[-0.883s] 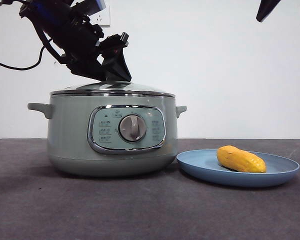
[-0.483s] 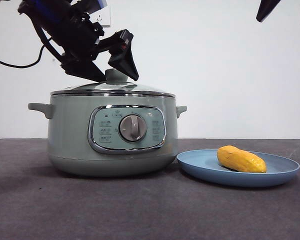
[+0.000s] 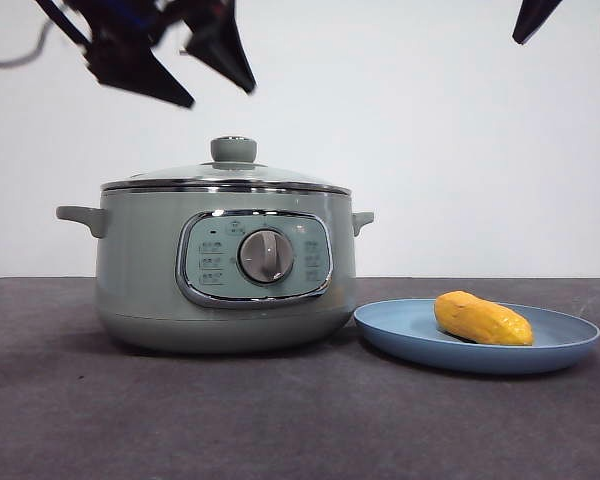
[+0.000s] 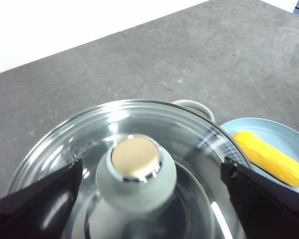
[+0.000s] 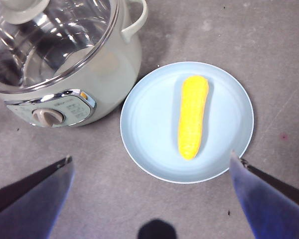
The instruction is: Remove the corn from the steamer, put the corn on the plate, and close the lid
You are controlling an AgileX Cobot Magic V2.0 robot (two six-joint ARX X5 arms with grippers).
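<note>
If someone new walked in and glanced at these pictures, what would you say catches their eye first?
Most likely the big sage-green steamer at the table's middle, its glass lid seated on top. Next, the bright yellow corn lying on the blue plate beside the steamer. The left gripper hangs open above the lid's knob, touching nothing, while the right gripper waits open, high over the plate.

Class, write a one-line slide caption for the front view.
Lid closed on the steamer, corn on the plate, left gripper open above the knob.
</note>
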